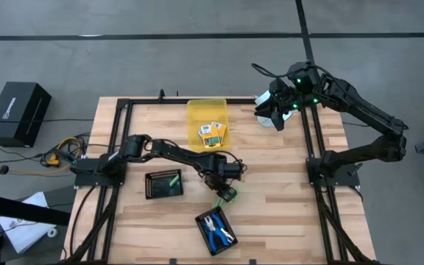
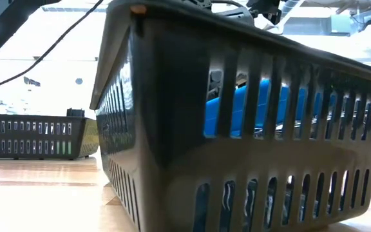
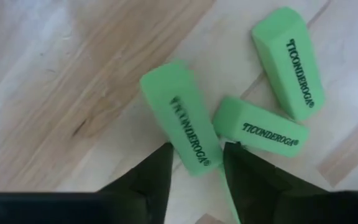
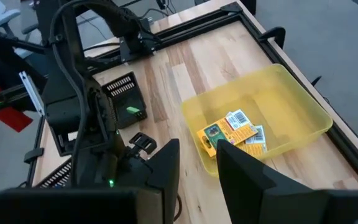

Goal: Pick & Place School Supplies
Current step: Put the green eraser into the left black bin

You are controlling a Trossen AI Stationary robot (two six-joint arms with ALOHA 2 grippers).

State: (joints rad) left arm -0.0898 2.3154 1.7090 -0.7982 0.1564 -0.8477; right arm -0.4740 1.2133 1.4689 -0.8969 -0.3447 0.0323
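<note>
Your left hand (image 1: 227, 194) is low over the middle of the desk (image 1: 271, 191), fingers (image 3: 145, 186) parted around one end of a light-green eraser (image 3: 182, 127). The jaws straddle it; whether they press it, you cannot tell. Two more green erasers (image 3: 269, 127) lie just beyond the fingertips, one touching the straddled piece, the other (image 3: 289, 62) a little farther out.

Beside that hand, toward its arm's base, a black tray (image 1: 164, 184) holds one green stick (image 1: 174, 182). On the hand's near side a second black tray (image 1: 216, 230) holds the blue-handled pliers (image 1: 215, 225).

Beyond the hand, the yellow bin (image 1: 196, 110) holds the yellow-orange boxes (image 1: 213, 133).

Your right hand (image 1: 271, 110) hangs raised past the bin's far corner, fingers (image 4: 166, 165) apart, gripping nothing.
</note>
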